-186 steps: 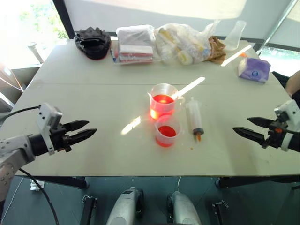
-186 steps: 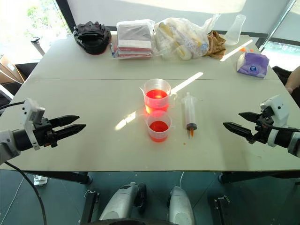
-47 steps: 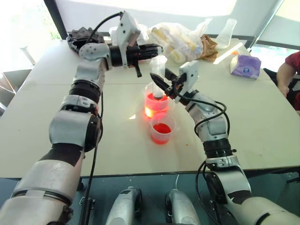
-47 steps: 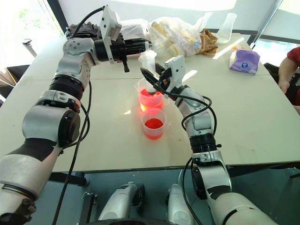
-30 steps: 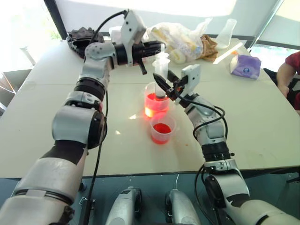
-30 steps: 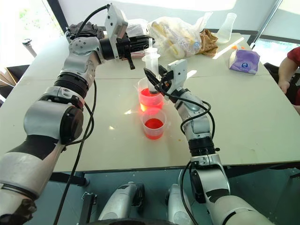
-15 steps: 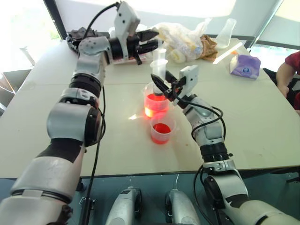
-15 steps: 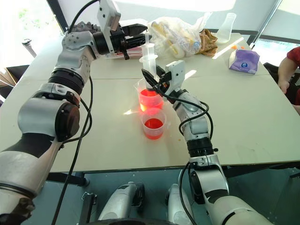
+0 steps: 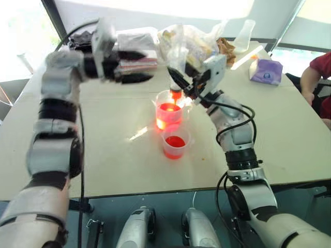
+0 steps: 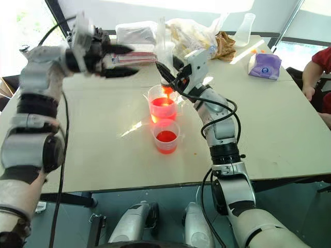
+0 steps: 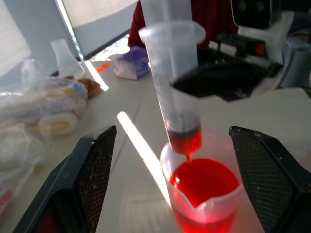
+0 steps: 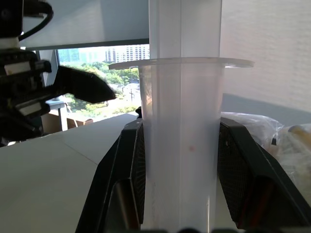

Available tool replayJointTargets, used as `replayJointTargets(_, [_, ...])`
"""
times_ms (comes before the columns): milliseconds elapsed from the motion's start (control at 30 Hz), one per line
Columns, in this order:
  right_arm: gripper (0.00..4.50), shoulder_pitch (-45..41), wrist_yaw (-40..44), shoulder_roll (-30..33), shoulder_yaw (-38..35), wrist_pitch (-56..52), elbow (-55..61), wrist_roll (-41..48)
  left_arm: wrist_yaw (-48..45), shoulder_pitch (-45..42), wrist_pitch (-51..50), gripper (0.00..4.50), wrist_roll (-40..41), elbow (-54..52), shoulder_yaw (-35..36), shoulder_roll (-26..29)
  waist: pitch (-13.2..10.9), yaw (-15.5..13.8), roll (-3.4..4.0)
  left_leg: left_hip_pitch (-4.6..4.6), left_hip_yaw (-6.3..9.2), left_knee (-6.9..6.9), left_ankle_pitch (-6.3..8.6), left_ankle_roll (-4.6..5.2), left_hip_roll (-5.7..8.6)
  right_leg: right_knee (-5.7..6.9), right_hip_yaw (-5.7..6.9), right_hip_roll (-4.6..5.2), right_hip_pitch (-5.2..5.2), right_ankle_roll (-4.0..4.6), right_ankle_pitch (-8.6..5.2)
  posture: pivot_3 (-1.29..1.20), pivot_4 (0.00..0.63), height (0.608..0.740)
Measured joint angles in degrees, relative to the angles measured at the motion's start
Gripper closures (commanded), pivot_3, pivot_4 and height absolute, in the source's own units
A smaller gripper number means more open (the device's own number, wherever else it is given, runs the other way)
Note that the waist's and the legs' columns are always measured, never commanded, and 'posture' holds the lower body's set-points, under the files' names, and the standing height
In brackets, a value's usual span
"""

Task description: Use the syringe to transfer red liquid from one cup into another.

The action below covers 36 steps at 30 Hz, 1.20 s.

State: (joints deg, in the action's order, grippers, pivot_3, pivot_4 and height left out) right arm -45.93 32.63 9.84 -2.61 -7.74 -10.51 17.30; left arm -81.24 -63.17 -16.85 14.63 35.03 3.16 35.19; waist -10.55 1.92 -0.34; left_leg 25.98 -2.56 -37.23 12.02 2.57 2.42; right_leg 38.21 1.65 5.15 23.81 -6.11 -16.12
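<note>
The syringe [image 11: 177, 92] stands upright, its long axis near vertical, clamped round the barrel by the right gripper [image 9: 182, 82]; a small charge of red liquid [image 11: 185, 141] sits below the black seal, and the orange tip hangs just above the mouth of the handled beaker [image 9: 168, 111], not dipped in it. The short handleless cup [image 9: 175, 143], with red liquid in its bottom, stands just beside the beaker on the robot's side, so the coming move, as I judge it, is a short carry toward the robot and down. The left gripper [image 9: 135, 65] hangs with jaws spread wide, holding nothing, well apart to the left of the plunger top. The white table [image 9: 114, 155] is bare around both cups; bags and a purple pack lie along the far edge.
</note>
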Motion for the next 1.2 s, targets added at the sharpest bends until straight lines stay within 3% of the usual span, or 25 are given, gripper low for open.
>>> replayJointTargets(133, [2.99, 0.0, -0.37, 0.95, -0.64, -3.0, 2.52, 1.43, 4.31, 5.27, -9.15, 0.54, 3.6, -10.61, 3.14, 3.28, 0.0, -0.83, -0.01, 0.01, 0.03, -0.05, 0.01, -0.01, 0.01, -0.02, 0.0, 0.15, -0.03, 0.0, 0.0, 0.0, 0.15, 0.74])
replayJointTargets(300, [2.99, -2.45, -4.62, 3.24, -4.84, -16.32, 14.03, 10.68, 13.69, 16.88, -20.71, 0.54, 10.89, -28.13, 10.31, 5.16, 0.0, -1.29, -0.01, 0.0, 0.06, -0.02, 0.02, -0.02, 0.03, -0.01, 0.02, 0.29, -0.01, 0.01, 0.0, 0.0, 0.15, 0.74])
replayJointTargets(400, [2.99, -2.72, -7.18, 5.8, -6.97, -24.1, 22.99, 16.29, 18.39, 20.76, -24.76, 0.54, 13.8, -33.8, 11.94, 4.56, 0.03, -1.43, -0.06, 0.0, 0.11, -0.02, 0.03, -0.03, 0.03, -0.07, 0.04, 0.3, -0.07, 0.02, 0.0, 0.0, 0.15, 0.74])
replayJointTargets(567, [2.99, 3.96, -12.73, 9.39, -8.13, -37.12, 35.62, 25.58, 23.45, 21.98, -26.86, 0.54, 17.98, -38.74, 13.34, 3.99, 0.05, -1.2, -0.09, -0.15, 0.11, 0.08, 0.05, -0.01, 0.04, -0.11, 0.03, 0.32, -0.15, 0.04, 0.0, 0.0, 0.15, 0.74])
replayJointTargets(767, [2.99, 10.87, -20.45, 8.94, -9.94, -43.28, 44.26, 32.29, 23.16, 19.25, -27.16, 0.54, 19.82, -36.66, 10.95, 4.05, 0.05, -1.41, -0.1, -0.22, 0.1, 0.11, 0.04, 0.0, 0.04, -0.13, 0.03, 0.31, -0.21, 0.06, 0.01, 0.0, 0.15, 0.74])
replayJointTargets(900, [2.99, 14.77, -23.17, 7.62, -8.84, -44.54, 45.92, 35.5, 19.17, 9.55, -22.45, 0.54, 18.59, -28.22, 6.58, 2.97, 0.05, -1.56, -0.1, -0.25, 0.08, 0.03, 0.09, 0.1, 0.09, -0.16, 0.04, 0.32, -0.3, 0.08, 0.02, 0.0, 0.15, 0.74])
replayJointTargets(1033, [2.99, 17.01, -24.26, 7.27, -7.44, -44.02, 46.58, 35.87, 15.07, -2.9, -13.59, 0.54, 15.3, -16.74, 1.97, -2.75, 0.06, -2.22, -0.11, -0.26, -0.02, -0.03, 0.21, 0.36, 0.1, -0.19, 0.03, 0.3, -0.34, 0.08, 0.02, 0.0, 0.15, 0.74])
replayJointTargets(1200, [2.99, 18.02, -24.54, 7.03, -5.44, -41.67, 46.58, 34.46, 11.21, -10.18, -5.07, 0.54, 12.53, -5.54, -0.74, -9.76, 0.05, -2.24, -0.11, -0.25, -0.07, -0.08, 0.3, 0.53, 0.09, -0.19, 0.04, 0.26, -0.34, 0.07, 0.02, 0.0, 0.15, 0.74])
